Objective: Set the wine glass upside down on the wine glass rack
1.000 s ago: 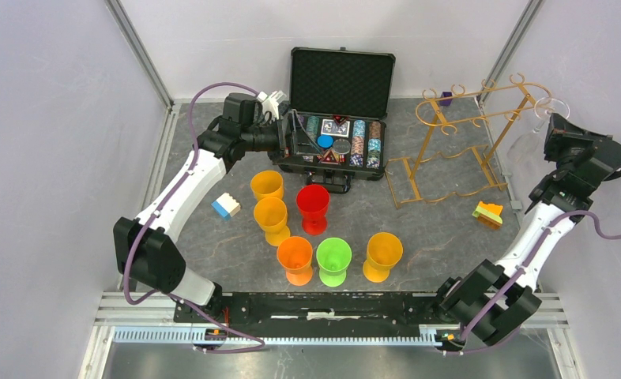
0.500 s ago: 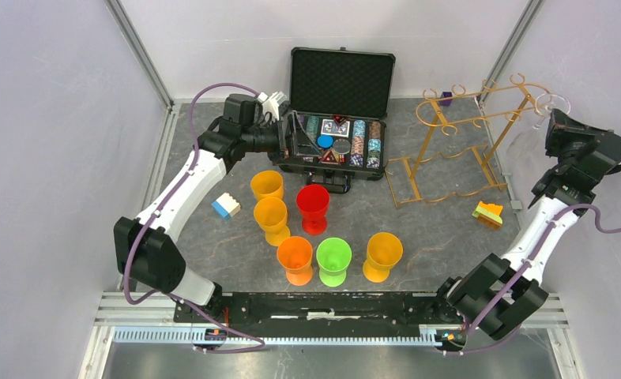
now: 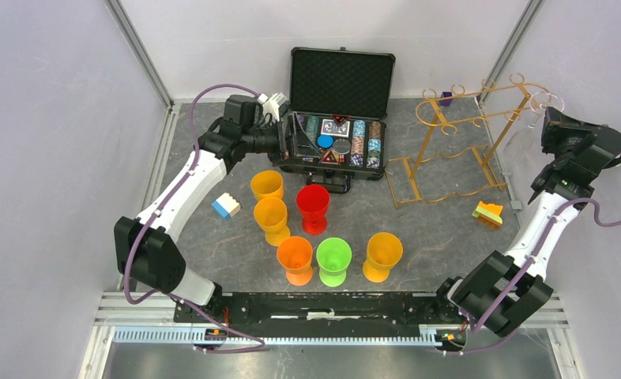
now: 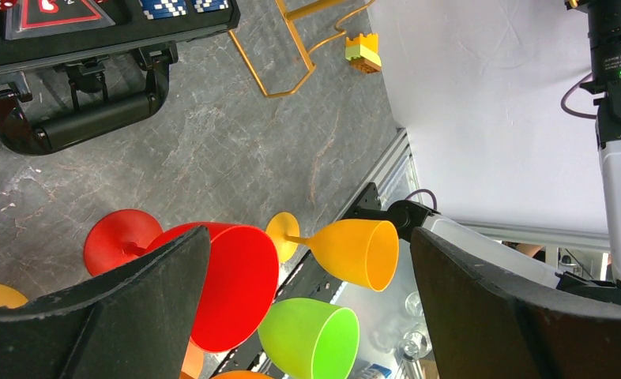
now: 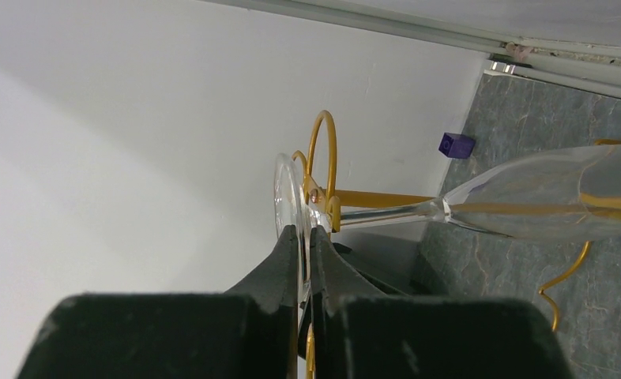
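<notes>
Two arms split the work unevenly. The left gripper (image 4: 306, 237) hangs spread wide and empty beside the black poker case (image 3: 341, 79), apparently parked out of the way. At the far right stands the gold wine glass rack (image 3: 423, 150), its top rails ending in curled hooks meant to catch a glass's foot. The right gripper (image 5: 304, 234) is clamped on the thin foot of the wine glass (image 5: 544, 193). The bowl points toward the table and the stem sits right at a hook end, probably so the foot can slide onto the rails.

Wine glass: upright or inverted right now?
Inverted. The wine glass has its foot up at the wine glass rack hooks, bowl below; right gripper jaws pinch the foot.
</notes>
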Available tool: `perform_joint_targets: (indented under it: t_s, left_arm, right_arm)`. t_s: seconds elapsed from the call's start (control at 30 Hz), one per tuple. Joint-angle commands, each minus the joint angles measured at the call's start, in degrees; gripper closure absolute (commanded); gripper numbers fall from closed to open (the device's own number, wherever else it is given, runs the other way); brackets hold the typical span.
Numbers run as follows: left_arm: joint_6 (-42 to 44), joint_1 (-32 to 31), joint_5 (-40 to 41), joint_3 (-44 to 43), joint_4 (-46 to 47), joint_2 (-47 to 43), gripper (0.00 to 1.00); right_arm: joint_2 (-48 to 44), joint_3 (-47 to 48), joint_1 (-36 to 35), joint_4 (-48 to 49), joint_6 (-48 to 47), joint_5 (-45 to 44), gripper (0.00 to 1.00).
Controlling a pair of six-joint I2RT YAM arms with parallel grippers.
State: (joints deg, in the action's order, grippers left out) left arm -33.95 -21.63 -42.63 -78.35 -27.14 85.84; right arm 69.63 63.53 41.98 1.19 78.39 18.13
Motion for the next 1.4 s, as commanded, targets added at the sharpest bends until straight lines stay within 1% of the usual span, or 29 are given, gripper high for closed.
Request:
perform_joint_targets:
  t_s: [0.0, 0.23, 0.3, 0.47, 0.57, 0.67, 0.87, 1.03, 1.2, 1.3, 1.37]
  left_arm:
    - [2.34, -0.11, -1.34, 0.38, 1.82, -0.86, 0.00]
    - [2.38, -0.10, -1.42, 0.47, 1.91, -0.79, 0.00]
    - [2.34, -0.12, -1.31, 0.46, 1.90, -0.81, 0.00]
    - [2.37, -0.16, -1.31, 0.70, 2.04, -0.59, 0.00]
    - [2.40, -0.16, -1.40, 0.65, 2.00, -0.37, 0.00]
    - [2.40, -0.15, -1.36, 0.69, 2.01, -0.42, 0.00]
    - [2.41, -0.15, -1.49, 0.82, 2.09, -0.26, 0.00]
    - [2.41, -0.10, -1.49, 0.74, 2.13, -0.31, 0.00]
    - [2.47, -0.09, -1.49, 0.56, 2.09, -0.28, 0.00]
    - [2.33, -0.10, -1.54, 0.48, 2.09, -0.26, 0.00]
    - [2.36, -0.10, -1.64, 0.39, 2.13, -0.32, 0.00]
  right_arm:
    - [-0.13, 2.59, -0.44, 1.46, -2.34, 1.21, 0.91]
    - [-0.55, 3.83, -0.42, -0.08, -4.76, 1.54, 0.76]
    - [-0.15, 5.28, -0.45, -1.05, -6.27, 1.86, 0.69]
    - [1.52, 10.40, -0.49, -6.49, -10.91, 2.97, 0.62]
    - [1.73, 11.46, -0.42, -7.72, -12.19, 3.93, 0.59]
    - [2.30, 13.95, -0.49, -11.44, -15.23, 4.59, 0.52]
    - [1.55, 13.73, -0.52, -13.94, -17.95, 4.82, 0.43]
    - [0.88, 12.85, -0.48, -14.48, -18.62, 5.78, 0.40]
    - [0.66, 11.62, -0.52, -14.37, -18.45, 8.53, 0.38]
    - [0.20, 10.94, -0.51, -14.00, -18.16, 9.91, 0.35]
    - [-0.07, 10.40, -0.52, -12.95, -18.63, 12.29, 0.35]
